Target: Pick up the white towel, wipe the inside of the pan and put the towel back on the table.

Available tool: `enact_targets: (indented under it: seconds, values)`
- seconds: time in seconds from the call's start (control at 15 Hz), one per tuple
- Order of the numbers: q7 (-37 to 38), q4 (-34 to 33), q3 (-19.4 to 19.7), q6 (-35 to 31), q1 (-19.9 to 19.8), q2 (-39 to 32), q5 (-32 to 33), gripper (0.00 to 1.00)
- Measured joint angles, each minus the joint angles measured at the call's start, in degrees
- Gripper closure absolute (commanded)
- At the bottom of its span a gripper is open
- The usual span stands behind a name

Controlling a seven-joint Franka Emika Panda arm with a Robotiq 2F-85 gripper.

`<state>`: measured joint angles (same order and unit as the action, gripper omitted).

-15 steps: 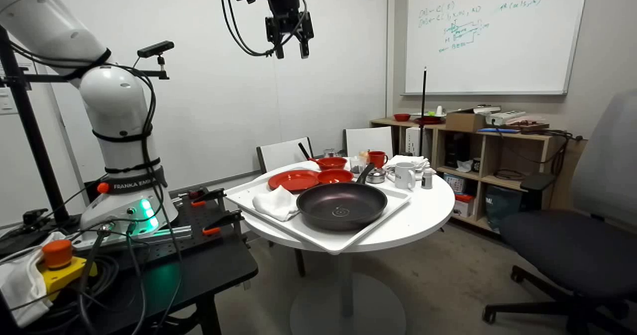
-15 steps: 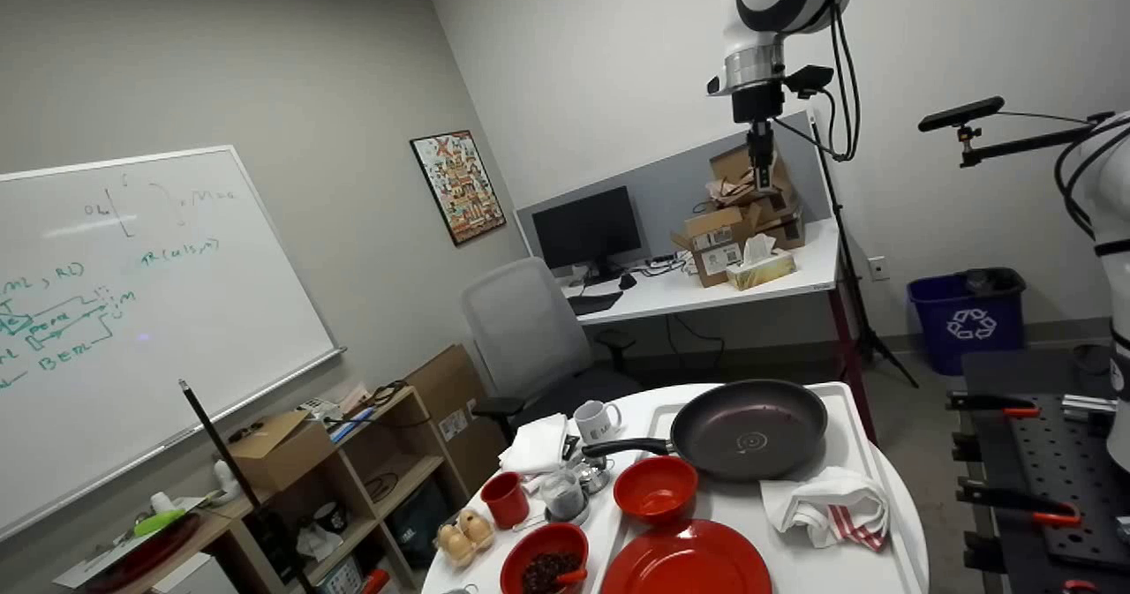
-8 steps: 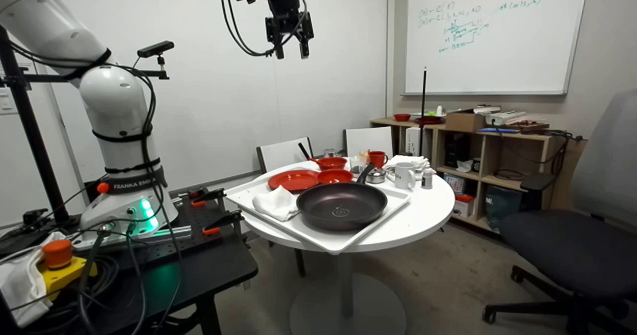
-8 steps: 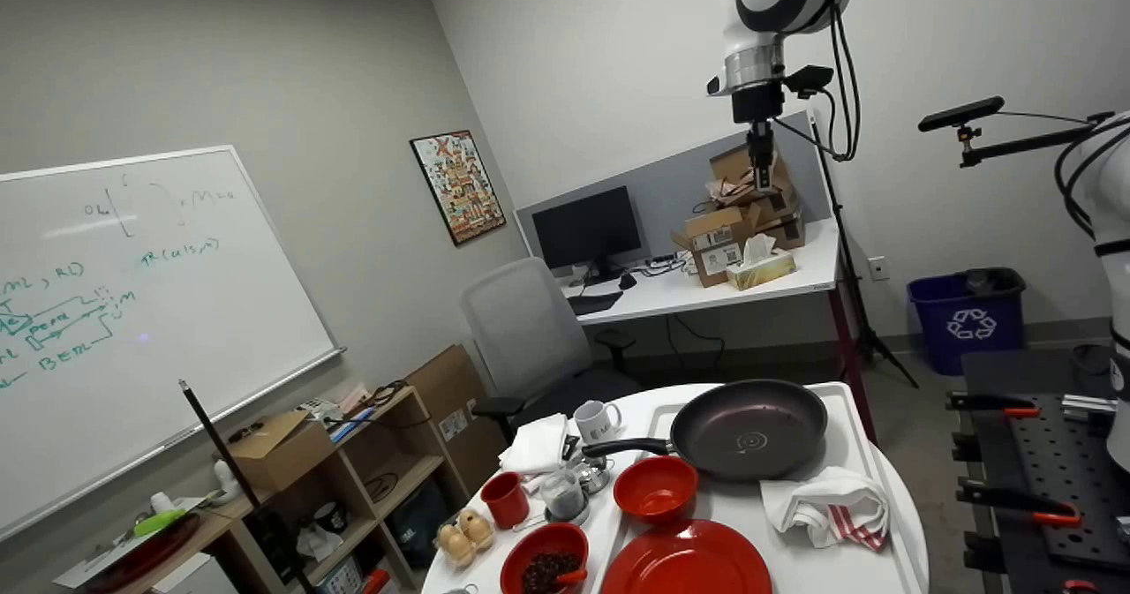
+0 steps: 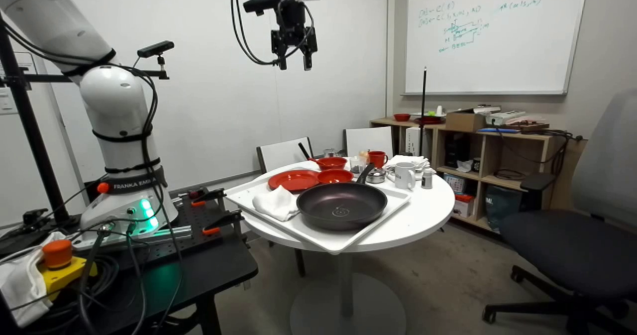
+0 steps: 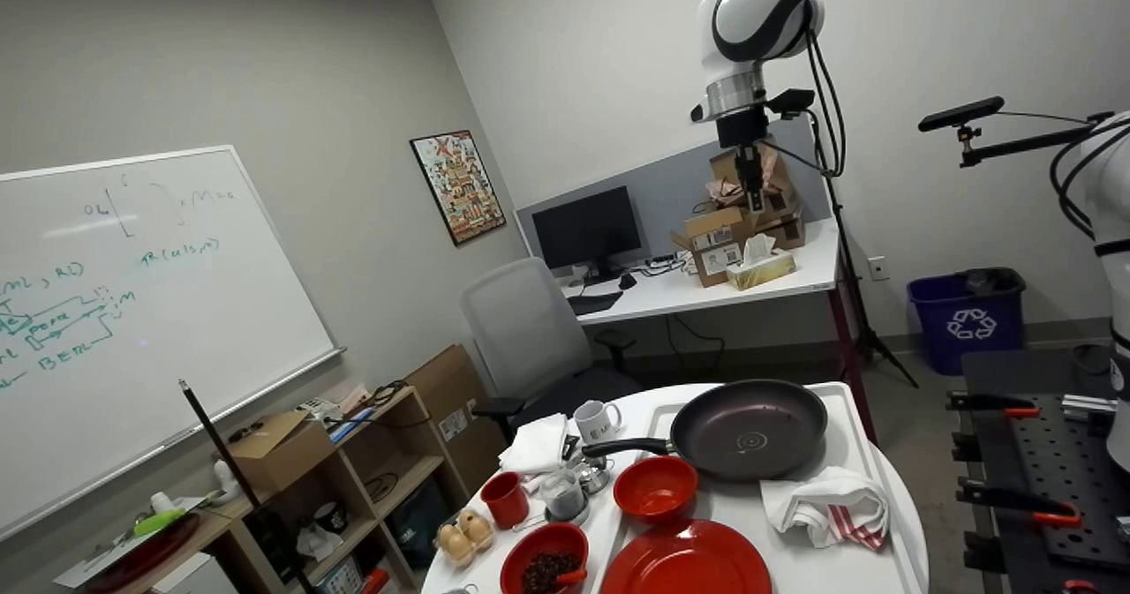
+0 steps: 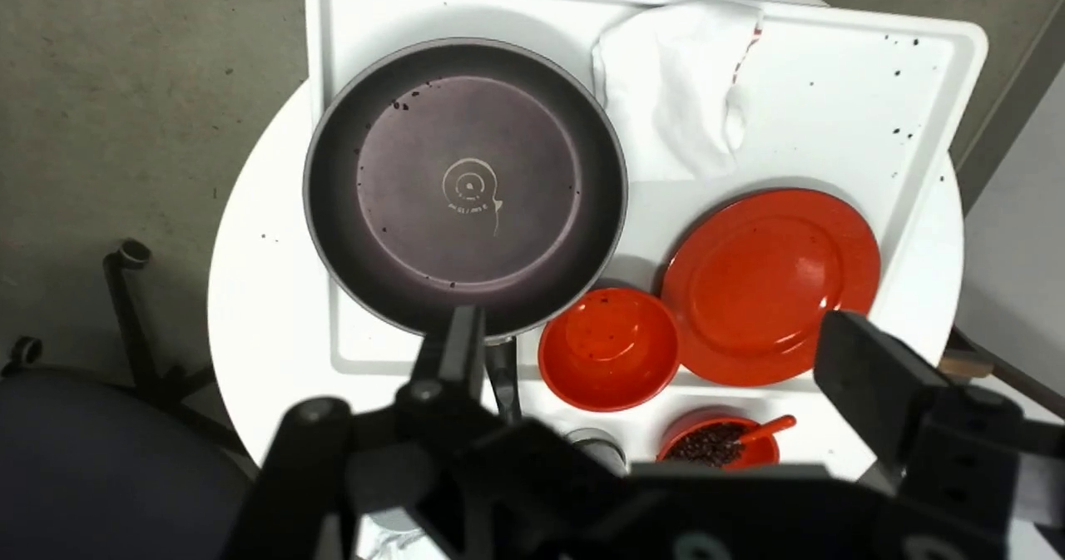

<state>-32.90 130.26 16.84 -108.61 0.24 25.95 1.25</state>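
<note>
On the table point(image 5: 432, 206) — tray point(image 7: 840, 119), red mug point(image 6: 505, 501), white mug point(image 6: 592, 423)

The gripper point(image 5: 295, 66) hangs high above the white desk point(image 5: 423, 213), fingers parted, pointing down; a white tray point(image 5: 323, 239) on the desk holds the black pan point(image 5: 341, 208), with the crumpled white towel point(image 5: 275, 203) just beside it; a red plate point(image 5: 292, 180) lies behind the towel, a red bowl point(image 5: 335, 176) beside the plate; a red mug point(image 5: 376, 160) stands farther back.

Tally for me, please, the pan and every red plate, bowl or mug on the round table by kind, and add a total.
Pan: 1
Red plate: 1
Red bowls: 2
Red mug: 1
Total: 5
</note>
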Motion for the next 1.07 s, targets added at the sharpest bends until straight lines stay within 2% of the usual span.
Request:
enact_targets:
  seconds: [0.73,1.07]
  values:
    - [4.3,-0.1,-10.3,-8.7,1.7,-13.4,-0.4,0.00]
    - [4.9,1.4,-13.6,-12.0,2.3,-19.0,-0.4,0.00]
